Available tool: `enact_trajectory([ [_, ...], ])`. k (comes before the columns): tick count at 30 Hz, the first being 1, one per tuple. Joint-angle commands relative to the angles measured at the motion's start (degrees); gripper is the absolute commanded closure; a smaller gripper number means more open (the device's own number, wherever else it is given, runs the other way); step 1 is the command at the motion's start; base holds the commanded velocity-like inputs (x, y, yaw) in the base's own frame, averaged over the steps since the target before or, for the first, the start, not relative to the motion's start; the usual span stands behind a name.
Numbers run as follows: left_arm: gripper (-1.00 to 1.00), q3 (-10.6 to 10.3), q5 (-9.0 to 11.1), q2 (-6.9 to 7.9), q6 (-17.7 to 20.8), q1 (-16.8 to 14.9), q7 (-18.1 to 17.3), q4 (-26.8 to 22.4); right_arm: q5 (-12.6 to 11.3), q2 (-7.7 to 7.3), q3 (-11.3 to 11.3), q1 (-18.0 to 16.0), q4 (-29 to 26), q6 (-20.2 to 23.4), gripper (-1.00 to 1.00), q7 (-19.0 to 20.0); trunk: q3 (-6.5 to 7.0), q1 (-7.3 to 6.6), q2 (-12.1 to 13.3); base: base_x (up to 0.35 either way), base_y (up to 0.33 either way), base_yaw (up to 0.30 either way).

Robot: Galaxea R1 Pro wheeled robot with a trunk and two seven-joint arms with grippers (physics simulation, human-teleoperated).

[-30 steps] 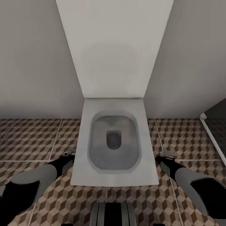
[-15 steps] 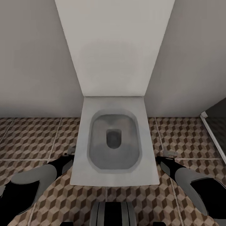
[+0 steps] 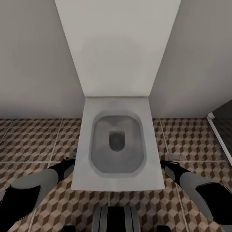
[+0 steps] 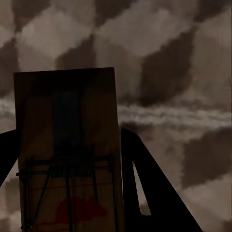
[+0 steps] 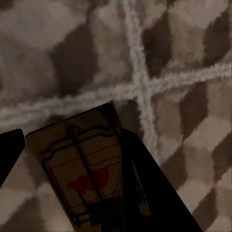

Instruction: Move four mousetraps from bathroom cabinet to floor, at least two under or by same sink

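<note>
The left gripper [image 4: 67,193] is clamped on a mousetrap [image 4: 67,145], its dark fingers [image 4: 145,183] hugging both long edges of the brown slab, wire bar and red mouse print facing the camera. The right gripper [image 5: 77,188] pinches a second mousetrap [image 5: 79,164] the same way. Both hang above the bathroom floor [image 3: 32,141] with its cube-pattern tiles and pale grout. In the head view the two arms flank a square white toilet [image 3: 117,141] against the grey wall [image 3: 32,64].

I see one brown mousetrap [image 4: 67,150] clamped in my left hand [image 4: 67,193], another mousetrap [image 5: 84,169] in my right hand [image 5: 72,193], both above cube-patterned floor [image 5: 183,58]
</note>
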Motion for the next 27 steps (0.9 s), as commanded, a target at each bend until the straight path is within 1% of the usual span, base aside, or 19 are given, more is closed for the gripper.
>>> enact_trajectory([
  [1,1.0,-0.36,0.04,0.07,0.18,-0.06,0.45,-0.26,-0.3,0.0,0.5,-0.04,0.0,0.26,1.0,-0.16,-0.12,-0.01,-0.02,0.0,0.0,0.0],
  [10,1.0,-0.36,0.04,0.02,0.18,-0.06,0.45,-0.31,-0.3,-0.02,0.5,-0.02,-0.14,0.13,1.0,-0.16,-0.94,-0.01,-0.02,0.0,0.0,0.0],
  [19,1.0,-0.36,0.04,-0.01,0.18,-0.06,0.45,-0.31,-0.3,-0.05,0.62,-0.04,-0.34,-1.44,1.0,-0.16,-1.74,-0.01,-0.02,0.0,0.0,0.001],
  [27,1.0,-0.36,0.04,-0.01,0.18,-0.06,0.45,-0.31,-0.3,-0.19,0.69,-0.07,-0.71,-1.44,1.0,-0.27,-1.91,-0.01,-0.02,0.0,0.0,0.004],
])
